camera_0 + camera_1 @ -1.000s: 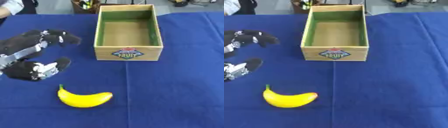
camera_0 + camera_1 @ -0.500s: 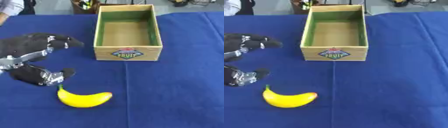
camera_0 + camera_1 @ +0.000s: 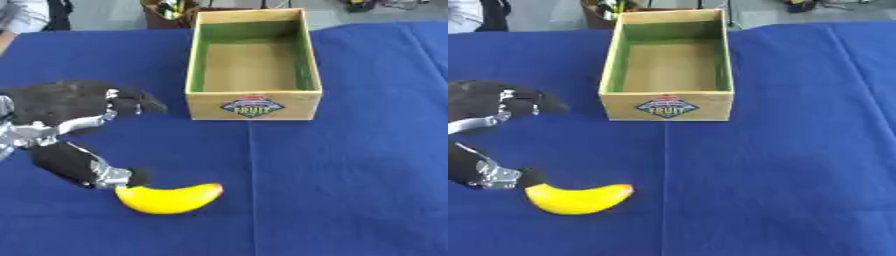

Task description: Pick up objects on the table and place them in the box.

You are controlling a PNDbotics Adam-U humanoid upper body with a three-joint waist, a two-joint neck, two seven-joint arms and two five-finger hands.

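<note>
Left eye view shows more left hand (image 3: 61,107) beside banana (image 3: 169,198).

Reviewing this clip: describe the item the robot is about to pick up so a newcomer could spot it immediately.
Start at the wooden box on the blue tablecloth. Nearer the camera and to its left lies a banana, by the thumb of the left hand. It is the only yellow, curved thing on the cloth.

A blue cloth (image 3: 350,165) covers the whole tabletop. Past its far edge lies a pale grey floor (image 3: 114,15) with blurred dark clutter (image 3: 166,10) in even light.
</note>
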